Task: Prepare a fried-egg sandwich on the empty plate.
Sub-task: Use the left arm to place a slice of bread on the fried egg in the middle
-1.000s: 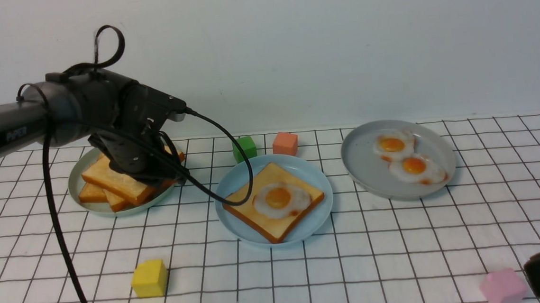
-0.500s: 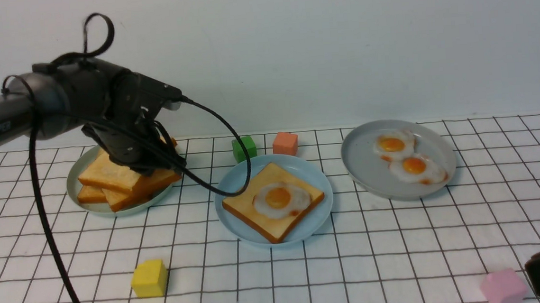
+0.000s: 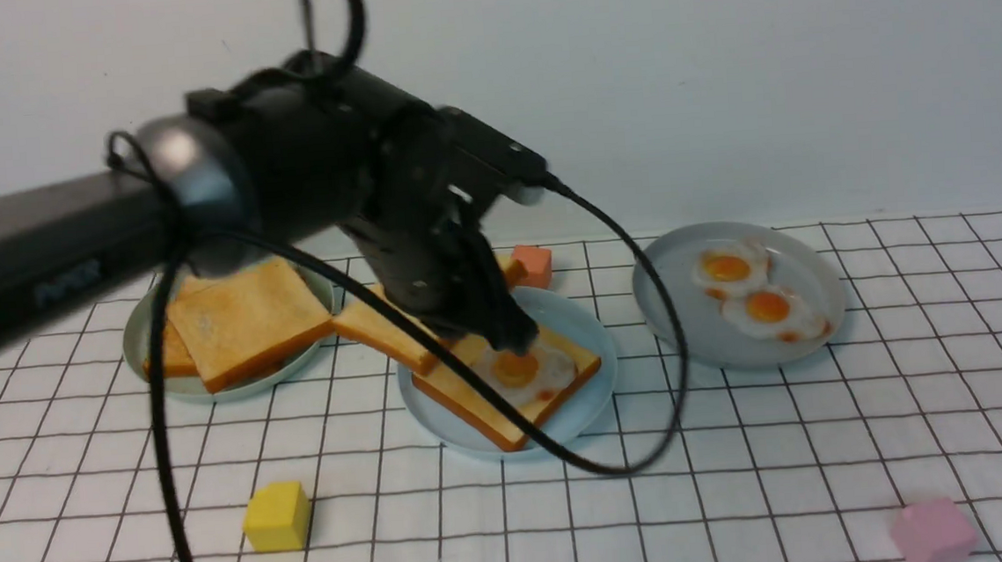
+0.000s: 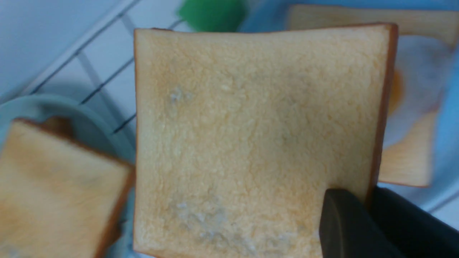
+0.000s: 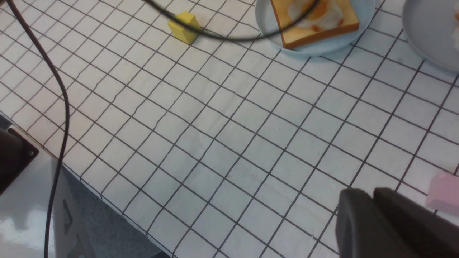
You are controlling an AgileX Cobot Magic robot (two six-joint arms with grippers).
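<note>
Clock faces below are front view, centred on the blue plate point(image 3: 594, 411), 12 pointing away from the robot.

Left gripper point(image 4: 365, 197): fingers clamped on the top slice point(image 4: 251, 136) at one edge. Slice is off the table, in the air, over the rim at 10-11 o'clock; part of it pokes out behind the gripper toward 12. It partly hides the stack underneath in the front view.

On the blue plate: base slice point(image 3: 493, 418), lying flat, one corner pointing at 6. Egg point(image 3: 552, 374) sits on it, yolk up. Left arm and its cable point(image 3: 681, 356) cross in front, so part of both is covered.

Right gripper point(image 5: 369, 197): over the table, nothing between the fingers that I can see. Fingertips look close; can't tell if they're apart or together.

Rest of the table:
- green-grey plate point(image 3: 141, 297), between 9 and 10, spare toast point(image 3: 248, 321) piled on it
- grey plate point(image 3: 674, 300), between 2 and 3, two spare eggs point(image 3: 767, 306) on it
- orange block point(image 3: 534, 265), 12
- yellow block point(image 3: 277, 517), 8
- pink block point(image 3: 935, 533), 4
</note>
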